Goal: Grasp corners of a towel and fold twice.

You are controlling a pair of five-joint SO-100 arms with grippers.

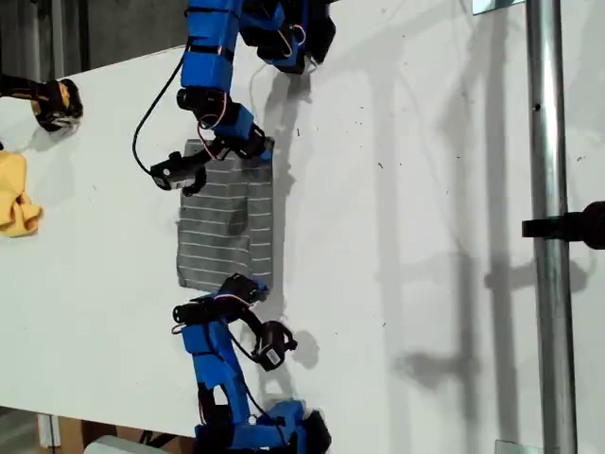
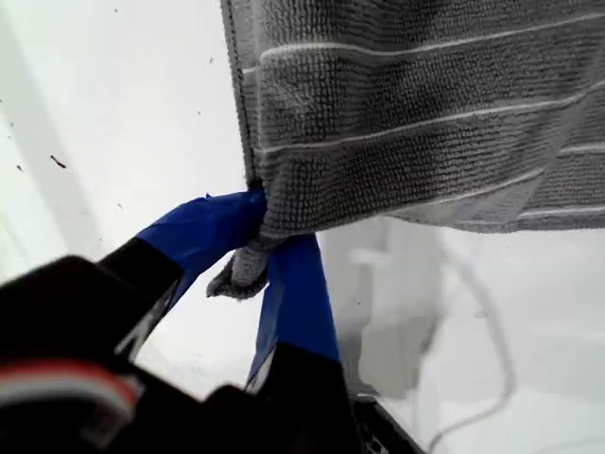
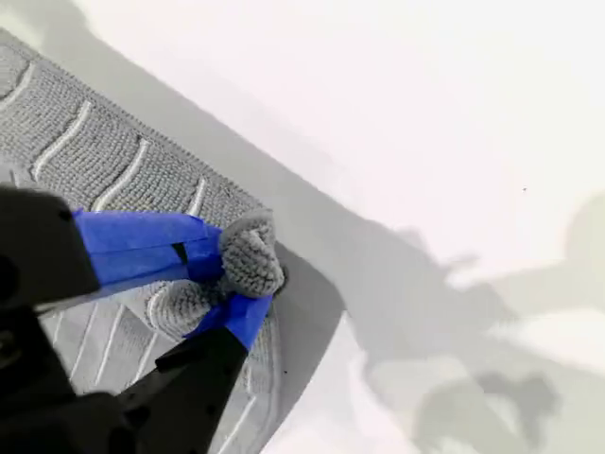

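Observation:
The grey towel (image 1: 213, 236) with thin white stripes lies on the white table (image 1: 406, 189). My first gripper (image 1: 257, 148) comes in from the exterior view's top and is shut on the towel's far right corner. In the first wrist view the blue fingers (image 2: 203, 227) pinch that bunched corner (image 2: 244, 270), and the towel (image 2: 425, 113) hangs raised over its shadow. My second gripper (image 1: 248, 287) reaches from the exterior view's bottom. It (image 3: 241, 274) is shut on the near right corner (image 3: 250, 251), lifted slightly, and the towel's edge beside it is raised too.
A yellow cloth (image 1: 17, 194) and a black-and-yellow object (image 1: 52, 102) sit at the exterior view's left. A metal pole (image 1: 548, 227) with a black clamp (image 1: 577, 225) runs down the exterior view's right. The table edge (image 1: 95, 416) crosses the exterior view's lower left.

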